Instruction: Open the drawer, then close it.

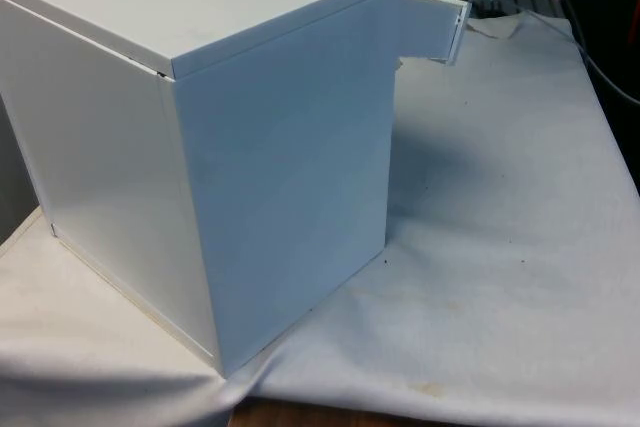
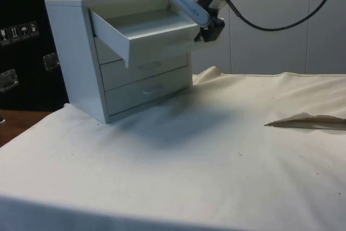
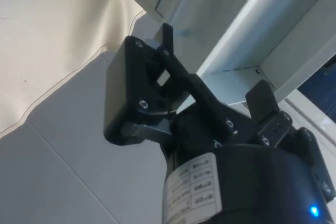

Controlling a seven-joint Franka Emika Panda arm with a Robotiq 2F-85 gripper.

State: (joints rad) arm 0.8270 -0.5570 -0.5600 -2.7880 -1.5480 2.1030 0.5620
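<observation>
So you're roughly halfway, I'd say. The top drawer point(image 2: 146, 33) is pulled well out of the chest of drawers point(image 2: 81, 52), so the opening part looks done and the closing part is what you've got left. The three drawers under it sit flush in the chest.

Orientation-wise, the open drawer sticks straight out of the chest's front face, level, with its long axis running in and out of the chest, pointing away from it over the tabletop point(image 2: 189, 160). From the front camera you just catch its end point(image 1: 440, 27) poking past the chest's far corner.

The tool point(image 2: 208, 31) is right at the drawer's front panel, beyond the chest. It's open, not clamped on the handle.
</observation>
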